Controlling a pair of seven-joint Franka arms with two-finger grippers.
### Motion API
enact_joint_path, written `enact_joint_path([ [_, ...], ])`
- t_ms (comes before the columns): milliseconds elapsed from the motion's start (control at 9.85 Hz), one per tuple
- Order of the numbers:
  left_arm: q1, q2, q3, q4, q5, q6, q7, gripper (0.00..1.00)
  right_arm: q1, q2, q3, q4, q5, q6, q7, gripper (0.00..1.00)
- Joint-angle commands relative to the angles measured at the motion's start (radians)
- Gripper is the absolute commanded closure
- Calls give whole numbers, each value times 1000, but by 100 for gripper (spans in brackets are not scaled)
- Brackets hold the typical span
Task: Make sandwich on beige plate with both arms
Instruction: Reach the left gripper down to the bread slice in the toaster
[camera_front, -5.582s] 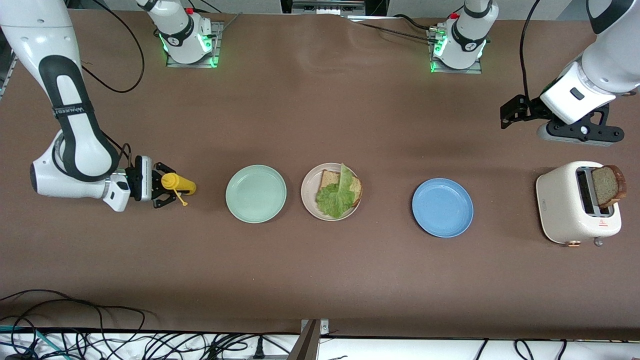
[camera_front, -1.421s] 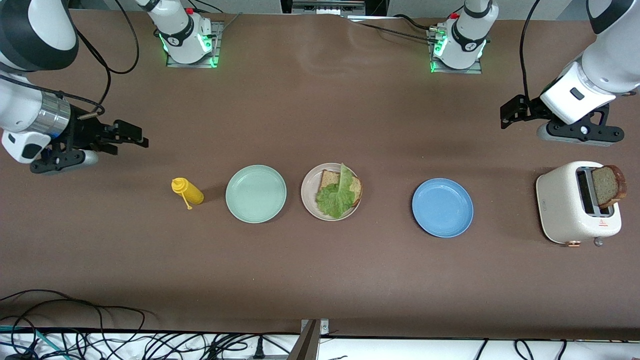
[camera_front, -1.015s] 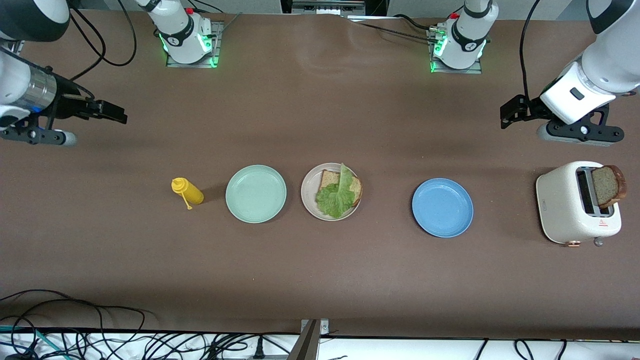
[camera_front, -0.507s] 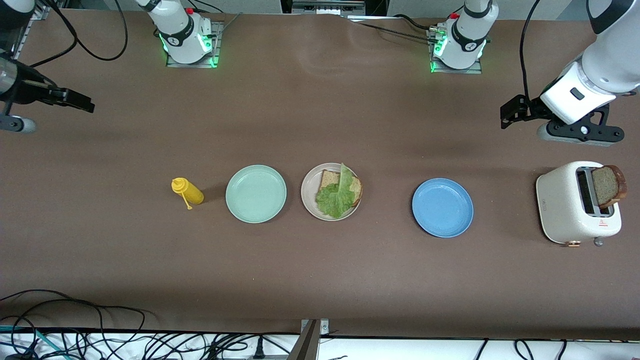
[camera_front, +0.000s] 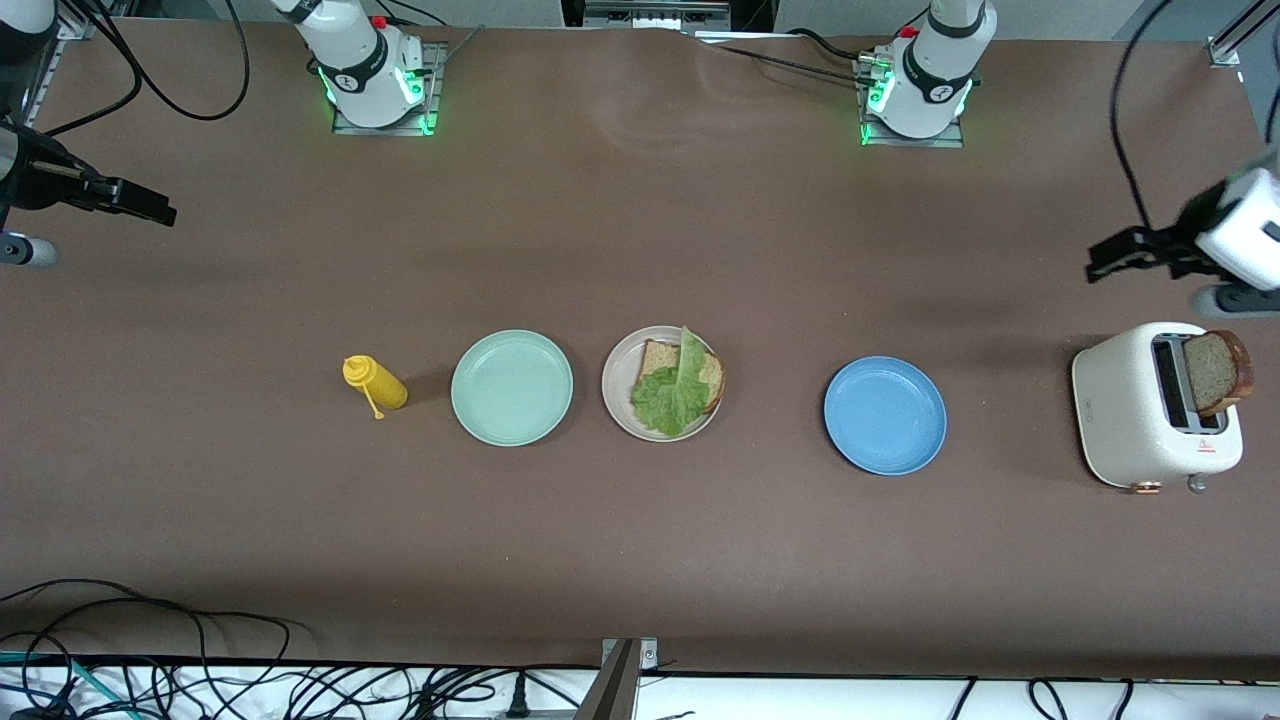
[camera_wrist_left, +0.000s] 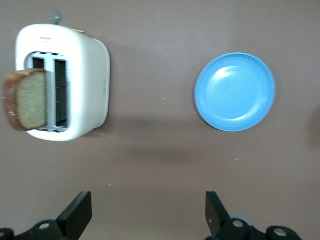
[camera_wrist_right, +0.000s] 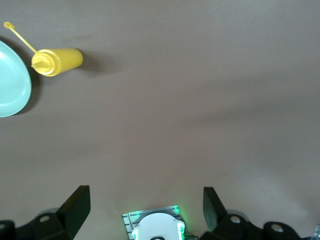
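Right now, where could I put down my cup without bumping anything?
Bare table lies between the beige plate and the blue plate, and between that and the toaster. The yellow bottle, mint-green plate and beige plate crowd together.

The setting is a robotics laboratory. Two arm bases (camera_front: 375, 75) with green indicator lights are bolted to metal plates on a brown-covered counter (camera_front: 640, 550). Loose cables (camera_front: 200, 680) are bundled along the counter's near edge. A toaster (camera_front: 1135, 420) serves as a kitchen prop.

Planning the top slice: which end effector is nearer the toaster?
Left. The left end effector hovers open over the table beside the toaster; the right end effector is open at the right arm's end.
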Motion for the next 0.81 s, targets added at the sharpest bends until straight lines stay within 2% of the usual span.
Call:
enact_joint_path([
  [0,98,88,-7,65,45,34,111,0,-4,5,2,22,-31,13,-12,0],
  [304,230,201,-7,65,46,218,340,0,-5,12,-3,29,-22,12,2,0],
  [609,295,333,-7,71,36,353,371,0,-5,2,-5,29,-21,42,0,0],
  [710,298,379,-7,123,33,368,371,0,-7,1,-17,29,-22,40,0,0],
])
